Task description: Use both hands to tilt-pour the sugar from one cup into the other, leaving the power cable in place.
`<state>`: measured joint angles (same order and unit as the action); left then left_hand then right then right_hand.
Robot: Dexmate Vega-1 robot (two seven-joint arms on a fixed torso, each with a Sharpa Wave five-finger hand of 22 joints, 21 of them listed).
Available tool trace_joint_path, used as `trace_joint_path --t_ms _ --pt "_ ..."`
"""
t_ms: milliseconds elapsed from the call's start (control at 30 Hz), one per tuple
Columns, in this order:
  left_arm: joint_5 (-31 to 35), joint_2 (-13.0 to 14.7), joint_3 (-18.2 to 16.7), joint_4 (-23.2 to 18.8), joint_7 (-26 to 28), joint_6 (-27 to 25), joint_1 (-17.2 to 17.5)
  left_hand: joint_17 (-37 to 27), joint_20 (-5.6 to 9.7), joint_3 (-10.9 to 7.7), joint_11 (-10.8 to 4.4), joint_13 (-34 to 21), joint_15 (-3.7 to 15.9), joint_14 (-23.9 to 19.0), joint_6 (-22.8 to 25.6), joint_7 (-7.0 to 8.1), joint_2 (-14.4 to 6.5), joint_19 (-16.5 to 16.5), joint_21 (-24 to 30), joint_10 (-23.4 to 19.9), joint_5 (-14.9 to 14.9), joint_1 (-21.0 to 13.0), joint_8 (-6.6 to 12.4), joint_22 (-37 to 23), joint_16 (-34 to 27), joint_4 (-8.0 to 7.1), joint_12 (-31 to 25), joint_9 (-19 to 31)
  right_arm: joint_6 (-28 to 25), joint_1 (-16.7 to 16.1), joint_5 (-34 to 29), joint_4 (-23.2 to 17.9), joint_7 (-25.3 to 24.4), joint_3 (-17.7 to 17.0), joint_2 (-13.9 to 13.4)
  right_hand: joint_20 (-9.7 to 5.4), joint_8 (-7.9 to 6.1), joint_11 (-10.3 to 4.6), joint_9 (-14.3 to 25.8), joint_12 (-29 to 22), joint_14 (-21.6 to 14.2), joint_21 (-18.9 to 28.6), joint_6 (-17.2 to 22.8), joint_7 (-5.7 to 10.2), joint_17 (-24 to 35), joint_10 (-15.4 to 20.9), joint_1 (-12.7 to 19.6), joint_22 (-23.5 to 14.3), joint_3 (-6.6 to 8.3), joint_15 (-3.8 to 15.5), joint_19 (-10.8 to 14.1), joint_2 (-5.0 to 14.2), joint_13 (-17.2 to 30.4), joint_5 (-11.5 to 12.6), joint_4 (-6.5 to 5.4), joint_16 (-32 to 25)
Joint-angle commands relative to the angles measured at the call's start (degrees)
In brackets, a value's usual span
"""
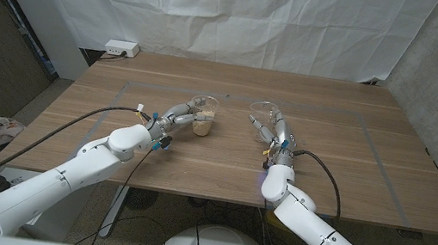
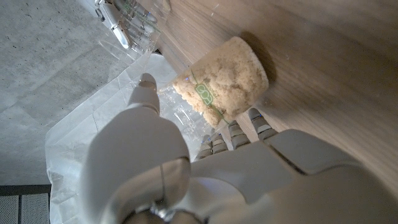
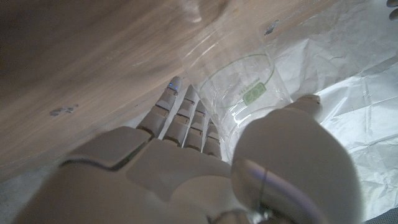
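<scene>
Left hand [image 1: 174,118] is open around clear plastic cup of brown sugar [image 1: 202,122] on wooden table [image 1: 342,171] | right hand [image 1: 268,128] clasps empty clear plastic cup [image 1: 264,110] | advice: lift full cup, bring rims close, tilt slowly, hold receiver upright.

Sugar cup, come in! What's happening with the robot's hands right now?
Left hand is open around the sugar cup, upright on the table. Right hand holds the empty cup. No pour yet. Nothing between the cups.

A clear plastic cup of brown sugar [image 1: 202,118] is set at nine o'clock of an empty clear plastic cup [image 1: 264,112] on the wooden table [image 1: 344,159].
</scene>
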<state>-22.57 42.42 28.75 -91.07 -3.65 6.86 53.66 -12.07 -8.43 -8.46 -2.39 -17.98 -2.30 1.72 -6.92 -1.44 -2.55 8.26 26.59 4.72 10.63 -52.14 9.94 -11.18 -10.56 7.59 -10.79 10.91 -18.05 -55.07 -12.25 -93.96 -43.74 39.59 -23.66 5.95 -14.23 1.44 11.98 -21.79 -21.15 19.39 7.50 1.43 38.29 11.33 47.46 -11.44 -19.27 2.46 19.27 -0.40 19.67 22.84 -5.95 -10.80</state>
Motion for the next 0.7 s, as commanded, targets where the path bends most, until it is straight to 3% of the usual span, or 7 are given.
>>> trace_joint_path --t_ms 33,233,300,433,467,533,700 --pt "-0.6 0.5 0.4 0.9 -2.6 0.7 -0.9 0.3 -0.83 0.75 1.95 0.4 -1.71 4.3 -3.7 -1.40 0.5 2.5 -1.2 3.9 0.6 1.0 0.02 -0.1 0.5 -0.28 0.2 0.0 1.9 -0.4 3.7 -0.8 3.8 -1.1 -0.8 0.80 1.50 0.69 0.0 1.6 3.2 -0.9 -2.6 -0.66 -0.6 -2.9 -1.0 -0.1 0.01 -0.06 -1.8 -0.62 -0.3 -0.3 -0.46 0.5" --pt "-1.7 0.6 0.3 1.4 -4.4 1.6 -1.1 0.6 -1.32 1.52 4.13 0.9 -3.31 9.2 -7.3 -1.90 0.8 5.3 -2.8 7.9 0.8 2.3 0.05 -0.1 0.7 -0.90 0.3 0.0 3.3 -0.5 5.0 -1.1 5.6 -1.3 -1.8 2.09 2.25 1.53 0.1 3.0 5.8 -1.7 -4.0 -1.17 -1.5 -4.9 -1.7 0.0 0.04 -1.40 -3.3 -1.26 -0.7 -0.3 -0.57 0.5" --pt "-2.4 0.7 0.1 1.8 -5.3 2.3 -1.1 0.6 -1.55 2.01 6.00 1.1 -4.05 10.8 -8.9 -1.91 0.9 6.3 -3.4 9.4 0.9 3.2 0.01 -0.1 0.5 -1.35 0.1 -0.1 5.2 -0.7 6.3 -1.0 7.1 -1.7 -2.3 2.85 2.43 1.89 0.1 3.3 6.4 -2.0 -4.5 -1.38 -1.8 -5.4 -2.3 0.0 0.01 -1.88 -3.9 -1.26 -0.9 -0.3 -0.85 0.5" --pt "-4.3 1.3 -0.7 1.5 -7.0 3.2 -0.5 0.5 -2.07 2.82 8.04 1.3 -5.18 13.4 -10.6 -1.74 1.1 8.5 -4.6 11.2 1.1 4.8 0.18 -0.1 0.4 -2.11 -0.1 -0.1 7.1 -0.9 7.7 -1.6 8.9 -2.2 -3.3 4.15 2.72 2.30 0.1 4.3 9.0 -3.0 -5.4 -1.27 -2.6 -6.5 -4.0 0.2 -0.13 -2.99 -5.7 -1.80 -1.3 -0.4 -1.37 0.6" --pt "-4.6 1.5 -0.9 1.4 -7.3 3.4 -0.3 0.5 -2.57 3.22 9.44 1.4 -6.00 14.7 -12.0 -1.70 1.2 9.6 -5.2 12.5 1.2 5.6 0.04 -0.1 0.4 -2.49 0.0 -0.1 7.9 -1.0 8.0 -1.6 9.3 -2.3 -3.5 5.07 2.73 2.51 0.1 4.5 9.4 -3.2 -5.5 -1.39 -2.9 -6.7 -4.4 0.2 -0.14 -3.26 -5.9 -1.92 -1.4 -0.4 -1.48 0.5" --pt "-5.4 1.8 -1.4 0.9 -7.4 3.6 0.2 0.5 -3.23 3.67 10.71 1.5 -7.03 16.6 -13.7 -1.58 1.2 11.3 -6.1 14.2 1.5 6.5 0.00 -0.2 0.4 -2.92 0.0 -0.1 8.9 -0.9 8.3 -1.5 9.8 -2.5 -3.8 5.86 2.80 2.79 0.1 5.1 10.4 -3.5 -5.8 -1.28 -3.3 -7.4 -4.9 0.3 -0.14 -3.58 -6.3 -2.14 -1.6 -0.4 -1.62 0.5" --pt "-7.0 2.2 -3.2 -0.6 -6.0 4.8 2.5 0.3 -3.74 4.71 12.23 1.8 -9.23 21.2 -18.6 -1.38 1.1 14.1 -7.8 18.3 2.1 8.3 -0.05 -0.3 0.3 -3.89 -0.1 -0.1 12.8 -1.6 9.4 -0.9 9.4 -3.4 -3.4 6.33 2.84 2.95 0.1 5.9 11.9 -4.1 -6.2 -1.35 -3.9 -8.4 -5.8 0.4 -0.14 -4.31 -7.1 -2.42 -1.9 -0.4 -1.82 0.6"
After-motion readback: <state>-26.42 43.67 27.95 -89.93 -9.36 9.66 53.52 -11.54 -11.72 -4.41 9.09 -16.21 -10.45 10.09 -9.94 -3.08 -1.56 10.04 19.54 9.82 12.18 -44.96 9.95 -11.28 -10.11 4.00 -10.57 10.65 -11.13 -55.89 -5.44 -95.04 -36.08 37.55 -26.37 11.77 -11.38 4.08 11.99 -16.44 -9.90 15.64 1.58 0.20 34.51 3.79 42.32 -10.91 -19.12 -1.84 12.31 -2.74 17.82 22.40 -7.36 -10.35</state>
